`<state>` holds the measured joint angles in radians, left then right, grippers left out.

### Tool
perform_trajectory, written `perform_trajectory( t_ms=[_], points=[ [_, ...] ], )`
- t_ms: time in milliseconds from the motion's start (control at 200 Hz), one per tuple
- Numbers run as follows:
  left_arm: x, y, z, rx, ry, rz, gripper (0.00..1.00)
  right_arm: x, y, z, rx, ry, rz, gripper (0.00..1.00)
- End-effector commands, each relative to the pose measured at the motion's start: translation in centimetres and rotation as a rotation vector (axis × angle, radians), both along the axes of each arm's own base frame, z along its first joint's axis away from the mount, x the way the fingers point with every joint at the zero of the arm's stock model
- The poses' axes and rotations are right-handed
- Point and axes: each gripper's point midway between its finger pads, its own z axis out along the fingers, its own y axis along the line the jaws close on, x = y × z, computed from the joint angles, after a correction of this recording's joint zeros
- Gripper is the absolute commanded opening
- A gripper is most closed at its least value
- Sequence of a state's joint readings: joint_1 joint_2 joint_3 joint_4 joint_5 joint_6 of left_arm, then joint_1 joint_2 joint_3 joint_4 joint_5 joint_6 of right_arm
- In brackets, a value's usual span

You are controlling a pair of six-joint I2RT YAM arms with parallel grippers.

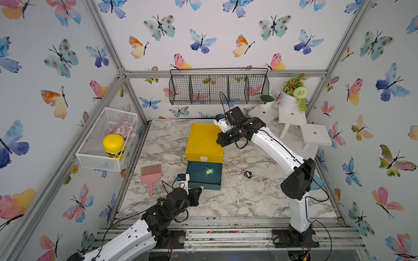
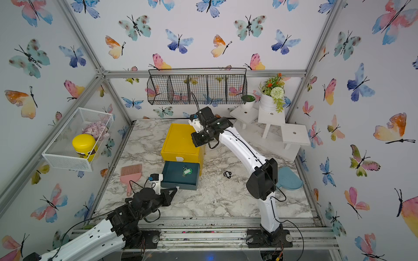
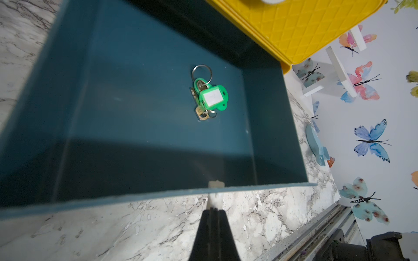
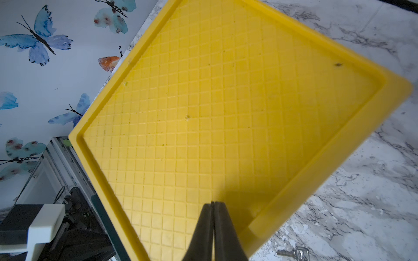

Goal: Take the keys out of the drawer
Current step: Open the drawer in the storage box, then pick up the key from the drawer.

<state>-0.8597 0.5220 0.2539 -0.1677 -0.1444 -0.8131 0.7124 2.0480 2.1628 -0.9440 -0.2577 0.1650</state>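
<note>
The left arm (image 1: 133,237) enters from the lower left of both top views and stretches low toward the centre. Its left gripper (image 3: 211,212) has both jaws pressed together. The right arm (image 1: 273,144) rises from the lower right, bends at the elbow and reaches toward the upper centre. Its right gripper (image 4: 212,204) points downward, jaws closed.

Keys (image 3: 204,92) metal, tag (image 3: 212,97) glossy plastic; drawer (image 3: 135,101) matt; cabinet top (image 4: 226,113) grid-embossed plastic.
</note>
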Motion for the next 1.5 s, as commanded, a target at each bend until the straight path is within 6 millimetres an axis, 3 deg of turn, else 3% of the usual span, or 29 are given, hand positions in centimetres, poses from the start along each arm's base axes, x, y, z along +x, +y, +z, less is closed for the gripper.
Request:
perform_trajectory(
  t_ms=[0, 220, 315, 546, 801, 966, 1011, 1056, 1136, 1221, 1372, 1497],
  points=[
    [-0.3, 0.4, -0.4, 0.020, 0.017, 0.008, 0.00, 0.1, 0.1, 0.0, -0.006, 0.008, -0.007, 0.10],
    [-0.2, 0.5, -0.2, 0.017, 0.009, 0.011, 0.00, 0.1, 0.0, 0.2, -0.006, 0.005, -0.009, 0.09],
    [-0.1, 0.4, 0.2, 0.017, -0.002, 0.009, 0.13, 0.2, 0.0, 0.7, -0.001, -0.004, -0.012, 0.09],
    [-0.3, 0.9, 2.1, 0.024, -0.018, 0.012, 0.30, 0.5, 0.5, 5.2, 0.085, -0.070, -0.022, 0.09],
    [-0.7, 1.2, 6.9, 0.028, -0.077, -0.019, 0.43, -0.7, 0.5, 10.7, 0.212, -0.146, -0.019, 0.10],
    [-0.8, 0.9, 11.9, 0.075, -0.230, -0.106, 0.43, -4.0, 0.6, 12.4, 0.221, -0.220, 0.074, 0.13],
    [-0.3, 1.2, 13.3, 0.115, -0.298, -0.101, 0.45, -5.1, 0.7, 12.2, 0.202, -0.238, 0.103, 0.14],
    [0.5, 2.0, 14.4, 0.173, -0.343, -0.059, 0.54, -6.0, 0.8, 11.7, 0.186, -0.248, 0.132, 0.15],
    [2.1, 3.3, 16.2, 0.266, -0.411, 0.030, 0.65, -7.8, 0.7, 9.6, 0.133, -0.253, 0.175, 0.18],
    [3.3, 3.4, 17.5, 0.358, -0.468, 0.046, 0.75, -8.9, 0.3, 7.5, 0.087, -0.256, 0.194, 0.18],
    [4.5, 2.8, 17.4, 0.476, -0.470, 0.008, 0.77, -10.8, 0.6, 4.5, 0.024, -0.276, 0.289, 0.22],
    [4.7, 4.0, 16.4, 0.510, -0.427, 0.037, 0.79, -12.4, 1.4, 1.6, -0.041, -0.293, 0.387, 0.25]
  ],
)
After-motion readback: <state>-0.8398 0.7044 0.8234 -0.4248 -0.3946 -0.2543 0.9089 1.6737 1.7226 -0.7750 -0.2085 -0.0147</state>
